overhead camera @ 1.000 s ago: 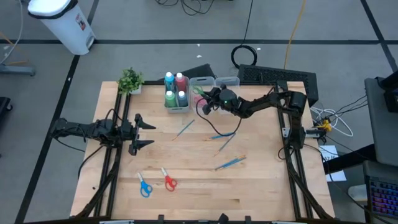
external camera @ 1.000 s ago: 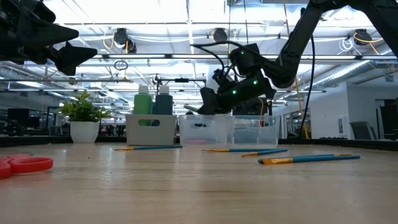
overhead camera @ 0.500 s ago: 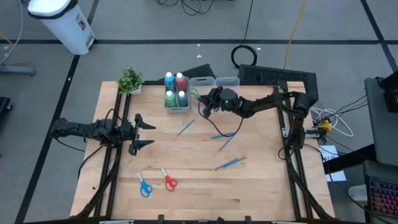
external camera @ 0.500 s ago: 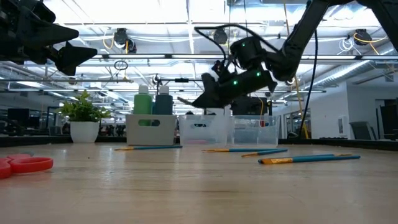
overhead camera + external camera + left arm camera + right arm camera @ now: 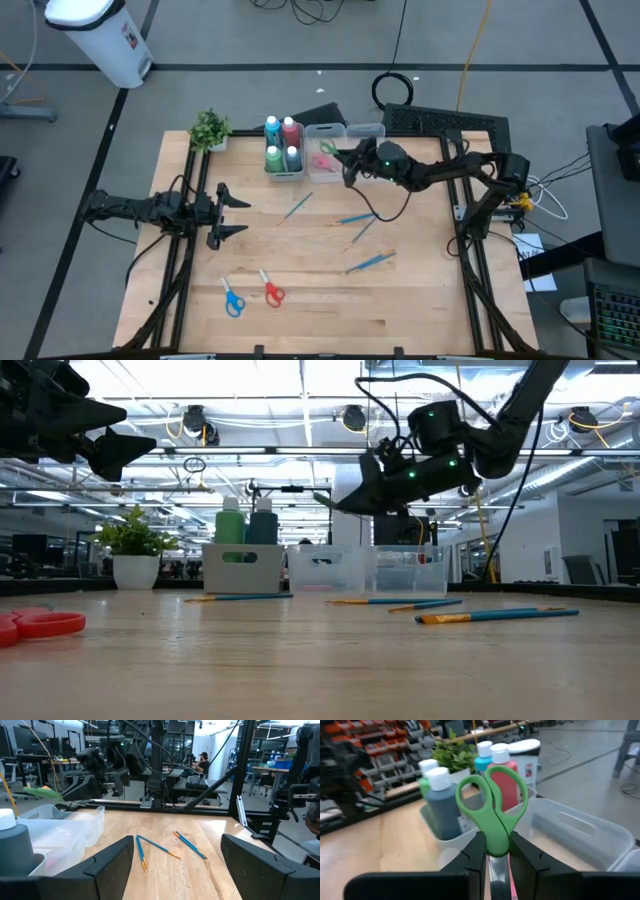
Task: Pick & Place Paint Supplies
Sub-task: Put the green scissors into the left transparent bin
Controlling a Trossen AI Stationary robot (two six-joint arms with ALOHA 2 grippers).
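My right gripper (image 5: 345,160) hangs above the clear bins at the table's far side, shut on green-handled scissors (image 5: 492,800), which also show in the high view (image 5: 327,148). Several paint bottles (image 5: 284,146) stand in the left bin (image 5: 287,176). Pink scissors (image 5: 324,163) lie in the middle bin (image 5: 325,129). Blue scissors (image 5: 232,299) and red scissors (image 5: 271,291) lie flat near the front edge. Several thin brushes (image 5: 362,231) lie mid-table. My left gripper (image 5: 232,212) waits open at the left. My right gripper pinches the green scissors between its two fingers (image 5: 475,855) just below the handle loops, where the two handles meet (image 5: 493,844). It comes in level from the table's right, along the scissors. The loops point away from the gripper. The scissors hang clear above the bins.
A third clear bin (image 5: 366,131) stands to the right of the middle one. A small potted plant (image 5: 210,129) sits at the far left corner. Bare wood lies between the brushes and the front edge.
My right gripper has risen above the bins and drawn back toward the table's right, tipping from slanting down to level. It has stayed shut on the green scissors, which have come up with it.
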